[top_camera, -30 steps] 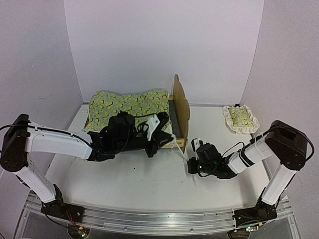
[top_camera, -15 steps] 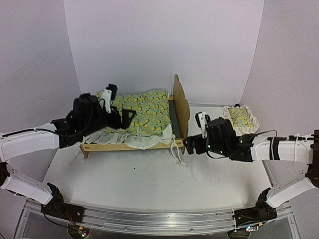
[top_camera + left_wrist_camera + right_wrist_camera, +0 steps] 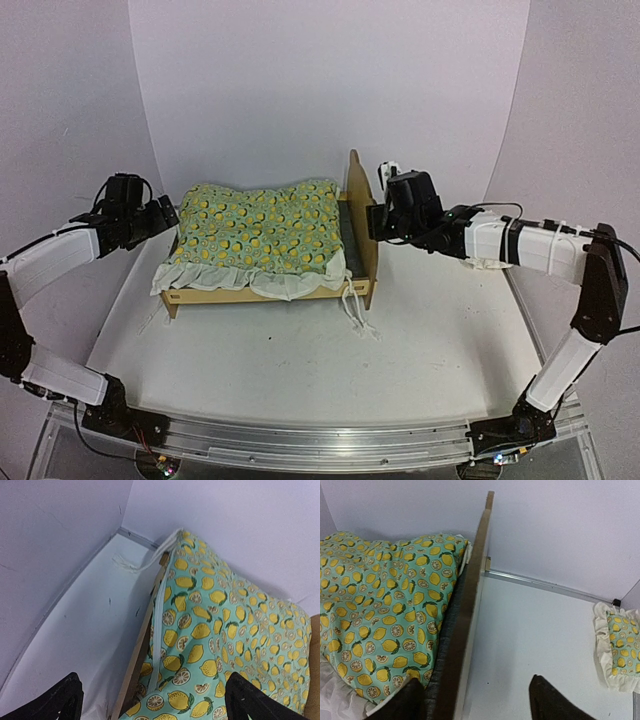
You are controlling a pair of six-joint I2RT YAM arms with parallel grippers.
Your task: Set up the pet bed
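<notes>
Below the left claw (image 3: 152, 700), spread wide and gripping nothing, blanket (image 3: 215, 630) on bed (image 3: 137, 652); below the right claw (image 3: 475, 700), also spread and bare, headboard (image 3: 470, 590), pillow (image 3: 620, 645) off right.

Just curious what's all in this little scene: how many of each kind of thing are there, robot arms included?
pet bed: 1
lemon-print blanket: 1
ruffled pillow: 1
robot arms: 2, the left arm and the right arm
Total: 5

You get bright, even, faintly violet light from above, only soft, weak shadows, and wrist views slightly soft up close.
</notes>
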